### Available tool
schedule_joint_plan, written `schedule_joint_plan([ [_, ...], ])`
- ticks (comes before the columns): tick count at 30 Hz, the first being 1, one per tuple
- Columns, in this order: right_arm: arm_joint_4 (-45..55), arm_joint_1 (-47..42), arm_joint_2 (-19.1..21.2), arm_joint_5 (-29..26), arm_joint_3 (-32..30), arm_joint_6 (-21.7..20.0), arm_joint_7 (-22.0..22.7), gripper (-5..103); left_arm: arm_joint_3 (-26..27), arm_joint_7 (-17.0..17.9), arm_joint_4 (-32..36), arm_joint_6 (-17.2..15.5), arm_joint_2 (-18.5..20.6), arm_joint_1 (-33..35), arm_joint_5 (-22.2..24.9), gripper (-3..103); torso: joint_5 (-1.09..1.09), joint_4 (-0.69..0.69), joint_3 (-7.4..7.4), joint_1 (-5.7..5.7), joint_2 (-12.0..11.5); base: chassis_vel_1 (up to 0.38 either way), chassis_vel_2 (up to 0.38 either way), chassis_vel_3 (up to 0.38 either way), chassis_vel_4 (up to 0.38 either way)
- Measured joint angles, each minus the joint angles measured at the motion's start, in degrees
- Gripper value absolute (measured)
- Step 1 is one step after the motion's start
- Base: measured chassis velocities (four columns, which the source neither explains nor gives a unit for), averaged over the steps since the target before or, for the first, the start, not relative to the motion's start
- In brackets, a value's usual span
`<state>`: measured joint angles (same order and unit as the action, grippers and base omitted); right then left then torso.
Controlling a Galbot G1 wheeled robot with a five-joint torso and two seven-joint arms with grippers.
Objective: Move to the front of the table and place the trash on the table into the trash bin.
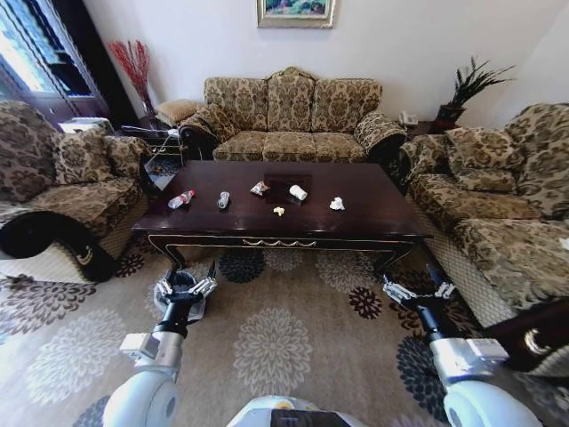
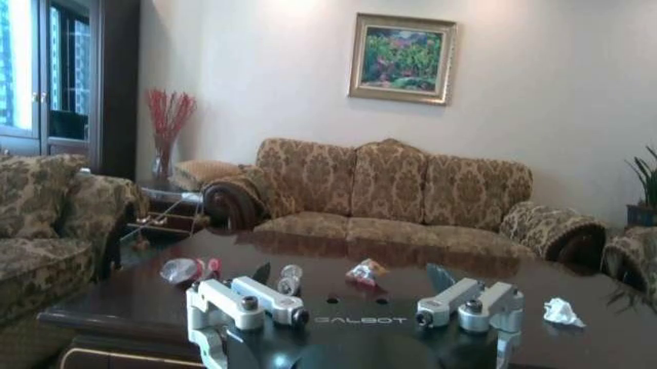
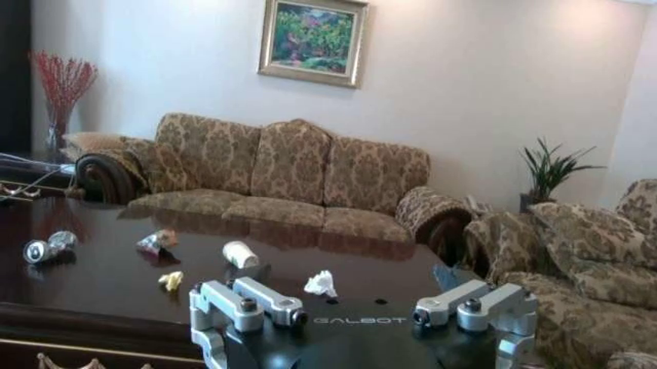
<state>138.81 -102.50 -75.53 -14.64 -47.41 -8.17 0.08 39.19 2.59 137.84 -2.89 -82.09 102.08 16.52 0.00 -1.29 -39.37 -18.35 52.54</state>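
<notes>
While both arms hung low over the carpet, short of the tabletop's near edge, the scene stood as follows.

Left pincer (image 1: 186, 286): fingers spread wide, holding nothing; it hovered just before the front left corner of the tabletop, directly above the trash bin.
Right pincer (image 1: 419, 290): spread equally wide and empty, just before the front right corner, level with the left one.
Trash bin (image 1: 193, 307): on the carpet under the left pincer, mostly hidden by that arm; only a bit of pale liner showed.
Tabletop (image 1: 364, 218): dark and glossy, just beyond both pincers, its gilt-trimmed apron facing them.
Bottle (image 1: 181, 199): red-capped, lying on its side, straight ahead of the left pincer; the nearest piece of trash to it.
Can (image 1: 223, 200): silvery, crushed, just past the bottle toward the right pincer.
Wrapper (image 1: 260, 188): shiny, farther back, near the middle of the tabletop.
Yellow scrap (image 1: 279, 211): tiny, closer to the pincers than the wrapper, about midway between the two.
White cup (image 1: 298, 192): on its side, just beyond the scrap.
Tissue (image 1: 337, 204): crumpled, white, the nearest piece to the right pincer, ahead of it and toward the left one.
Sofas (image 1: 289, 116): patterned, surrounding the tabletop on three sides, well beyond the pincers.
</notes>
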Motion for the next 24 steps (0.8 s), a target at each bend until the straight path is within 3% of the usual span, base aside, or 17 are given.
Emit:
schedule_joint_plan([
  [24, -0.4, 0.0, -1.8, 2.6, 0.0, 1.0, 0.2, 100, -0.6, -0.2, 0.3, 0.0, -0.6, 0.6, -2.0, 100, -0.01, 0.00, 0.00, 0.00, 0.0, 0.000, 0.000, 0.000, 0.000],
])
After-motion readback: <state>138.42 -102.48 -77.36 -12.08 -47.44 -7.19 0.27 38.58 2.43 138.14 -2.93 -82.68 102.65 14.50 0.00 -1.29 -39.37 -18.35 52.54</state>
